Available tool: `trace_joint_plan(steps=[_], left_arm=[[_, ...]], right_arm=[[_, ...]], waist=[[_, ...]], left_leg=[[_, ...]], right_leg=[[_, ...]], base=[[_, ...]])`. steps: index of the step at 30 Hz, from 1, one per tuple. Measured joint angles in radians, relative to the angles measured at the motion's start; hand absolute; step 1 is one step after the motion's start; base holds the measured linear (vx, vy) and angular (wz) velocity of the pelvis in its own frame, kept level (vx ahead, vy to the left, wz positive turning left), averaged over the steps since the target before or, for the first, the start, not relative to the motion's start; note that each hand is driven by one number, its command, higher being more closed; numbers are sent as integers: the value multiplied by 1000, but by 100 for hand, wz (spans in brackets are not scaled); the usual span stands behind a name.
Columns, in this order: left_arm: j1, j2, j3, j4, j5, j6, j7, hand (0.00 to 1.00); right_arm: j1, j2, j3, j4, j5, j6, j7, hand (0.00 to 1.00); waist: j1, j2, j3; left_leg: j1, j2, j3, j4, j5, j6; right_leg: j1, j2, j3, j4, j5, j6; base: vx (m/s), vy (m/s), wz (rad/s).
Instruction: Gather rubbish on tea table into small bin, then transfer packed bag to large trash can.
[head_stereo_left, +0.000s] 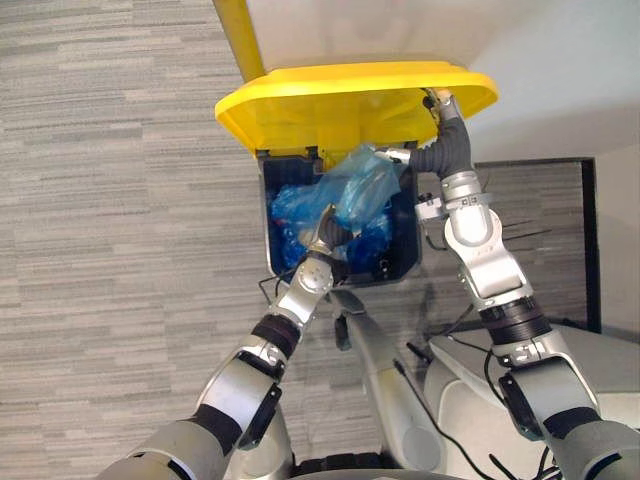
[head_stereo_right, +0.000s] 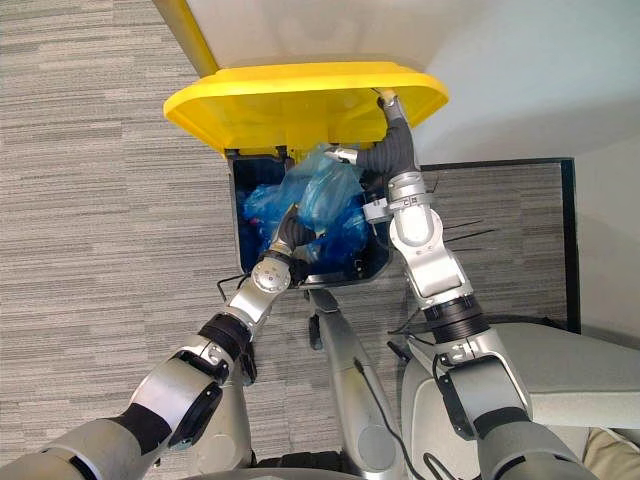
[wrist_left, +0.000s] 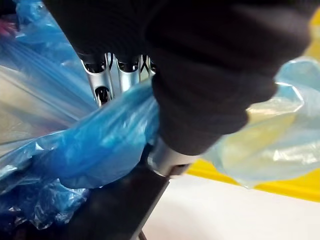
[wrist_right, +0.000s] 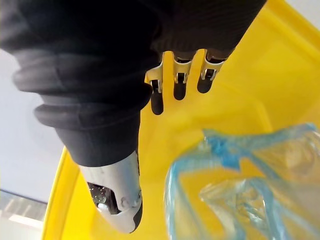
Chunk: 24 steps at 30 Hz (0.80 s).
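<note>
Left hand (head_stereo_left: 323, 234): half open, with its fingers (wrist_left: 102, 82) and thumb on either side of a bunched fold of the blue bag (head_stereo_left: 360, 182). It sits over the open mouth of the large trash can (head_stereo_left: 405, 255).
Right hand (head_stereo_left: 442, 112): open. Its straight fingers (wrist_right: 175, 85) are pressed flat against the underside of the yellow lid (head_stereo_left: 330, 95), near the lid's right edge, and its thumb (wrist_right: 120, 200) stands apart from them.
Blue bag: pale, translucent and crumpled. It hangs from the left hand at the can's opening, just under the raised lid and partly down inside the can, with its upper part close beside the right wrist.
Yellow lid: tipped up and back above the can, propped by the right hand.
Large trash can: dark body, open on top. Deeper blue plastic (head_stereo_left: 290, 210) lies inside, below and to the left of the held bag; whether it is a liner or more bags cannot be told.
Floor (head_stereo_left: 120, 200): grey striped carpet around the can.
Wall (head_stereo_left: 560, 50): plain white, behind the lid.
</note>
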<state>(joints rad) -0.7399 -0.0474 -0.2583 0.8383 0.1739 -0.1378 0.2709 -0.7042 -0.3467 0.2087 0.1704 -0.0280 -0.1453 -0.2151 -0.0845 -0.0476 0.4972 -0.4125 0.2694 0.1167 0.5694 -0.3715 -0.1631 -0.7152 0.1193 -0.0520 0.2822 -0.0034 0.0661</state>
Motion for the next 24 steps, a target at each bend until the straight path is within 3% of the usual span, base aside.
trace_joint_plan(steps=[7, 13, 19, 21, 23, 24], left_arm=[[38, -25, 36, -1, 59, 27, -2, 0], [124, -10, 28, -47, 65, 26, -10, 0], [341, 134, 14, -144, 33, -7, -32, 0], [445, 190, 54, -173, -8, -25, -46, 0], [551, 250, 102, -210, -32, -28, -60, 0], [611, 268, 133, -224, -49, -27, -76, 0]], right_arm=[[86, 18, -3, -67, -4, -4, 0, 0], [230, 35, -13, -86, -25, -5, 8, 0], [520, 92, -51, -77, -68, -9, 47, 0], [616, 119, -58, -55, -84, -22, 71, 0], [691, 149, -61, -5, -93, -39, 96, 0], [732, 156, -76, 28, -101, -40, 120, 0]], waist=[[40, 0, -1], [45, -1, -2], [53, -20, -65], [50, -39, -86], [53, -76, -116], [58, -79, -119]], left_leg=[[29, -5, 6, -11, 0, 0], [78, -10, -1, 5, 3, -6], [152, -40, -68, -11, 11, -13], [187, -67, -72, -14, 16, 6], [212, -103, -36, -22, 23, 36], [231, -114, -14, -11, 30, 52]], right_leg=[[0, -7, -7, 49, -22, -34], [64, -37, -43, 69, -36, -51], [192, -82, -94, 25, -31, -38], [240, -97, -85, -9, -8, -14], [257, -120, -50, -35, 27, 16], [295, -125, -36, -87, 50, 30]], base=[[64, -20, 3], [8, 8, 20], [-40, 45, 37], [-86, 135, 2], [-101, 136, -31], [-131, 175, -43]])
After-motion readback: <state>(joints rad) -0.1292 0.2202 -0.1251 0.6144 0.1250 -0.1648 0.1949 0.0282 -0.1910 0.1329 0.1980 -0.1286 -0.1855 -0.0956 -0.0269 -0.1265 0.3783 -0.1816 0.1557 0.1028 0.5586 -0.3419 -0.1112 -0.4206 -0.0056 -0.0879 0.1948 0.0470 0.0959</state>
